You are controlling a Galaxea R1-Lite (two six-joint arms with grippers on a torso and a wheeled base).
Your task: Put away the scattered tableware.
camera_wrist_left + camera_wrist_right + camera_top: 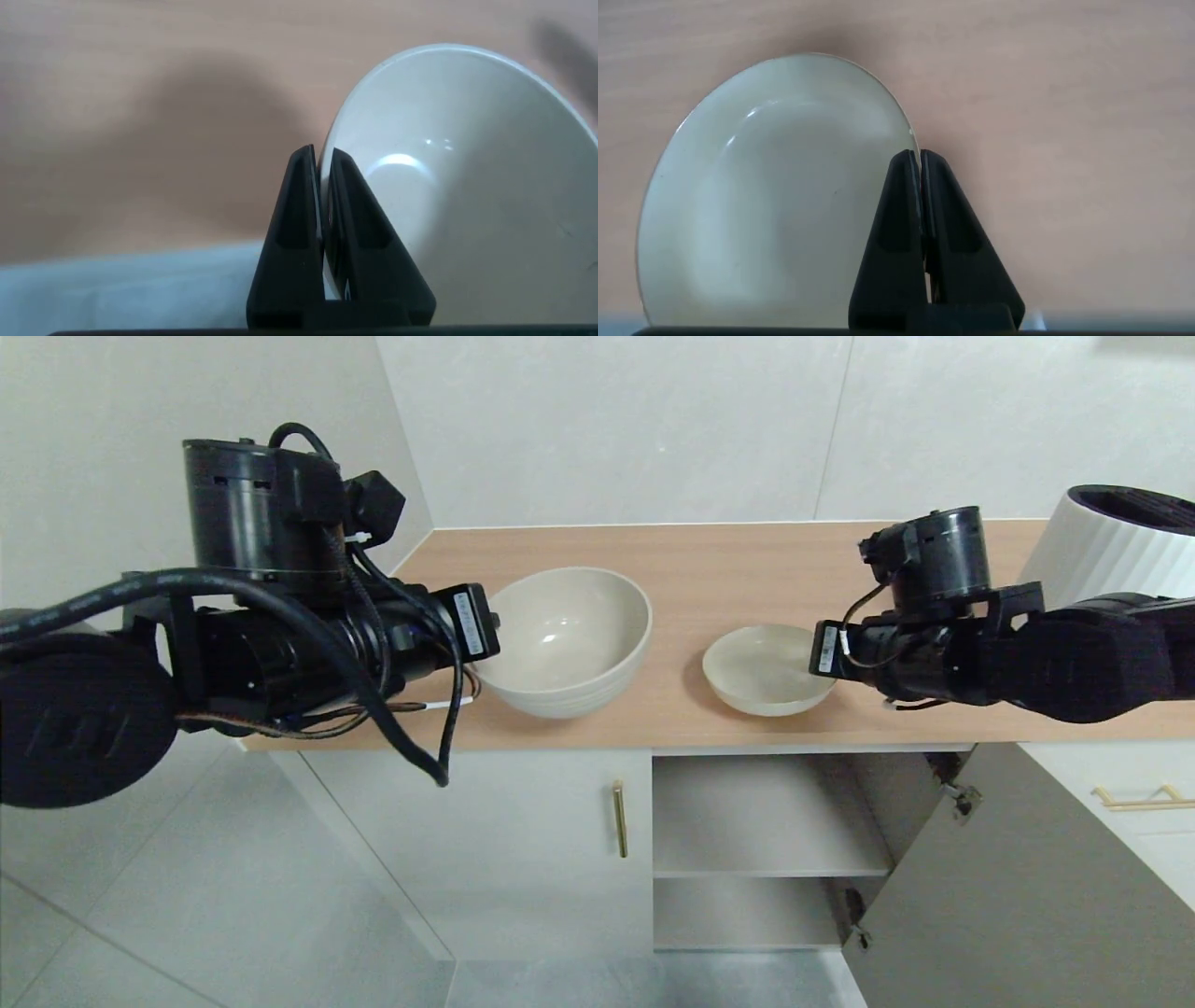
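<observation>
Large bowl (467, 187) sits rim-pinched in the left jaws, shallow dish (775, 187) seemingly likewise in the right jaws.

The worktop (747, 560) is lit brightly and evenly from above, soft shadows are cast beside the large bowl (569, 635) and shallow dish (761, 667), and small highlights are reflected inside both.

Head view: I find the large bowl (569, 635) left rim hidden behind my left arm (280, 644), the small bowl (761, 667) right edge behind my right arm (1027, 653); the white ribbed vessel (1111, 546) is cropped by the frame.
</observation>
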